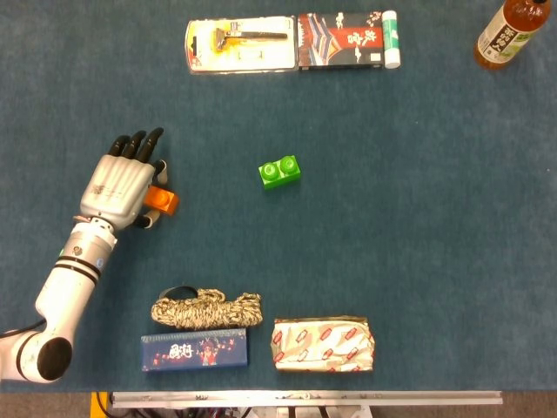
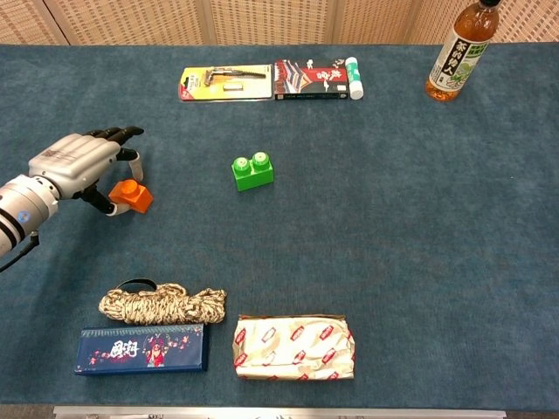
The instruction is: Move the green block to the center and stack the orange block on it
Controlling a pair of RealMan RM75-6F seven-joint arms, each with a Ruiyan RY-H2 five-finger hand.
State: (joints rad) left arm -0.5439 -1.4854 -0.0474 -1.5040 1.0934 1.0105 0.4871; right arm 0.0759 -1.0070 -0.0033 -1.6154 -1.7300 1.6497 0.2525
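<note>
The orange block (image 1: 163, 201) (image 2: 132, 195) lies on the blue cloth at the left. My left hand (image 1: 120, 181) (image 2: 79, 161) hovers over its left part, covering that side in the head view. The fingers are spread and stretched forward, with the thumb low beside the block's near side; whether it touches the block I cannot tell. Nothing is lifted. The green block (image 1: 279, 171) (image 2: 252, 170), a two-stud brick, sits alone near the middle of the table, well to the right of the hand. My right hand shows in neither view.
A razor pack (image 1: 239, 44) and a red-black box (image 1: 341, 39) lie at the back. A bottle (image 2: 458, 50) stands at the back right. A rope coil (image 1: 205, 307), a blue box (image 1: 194, 350) and a wrapped packet (image 1: 323, 343) line the front edge.
</note>
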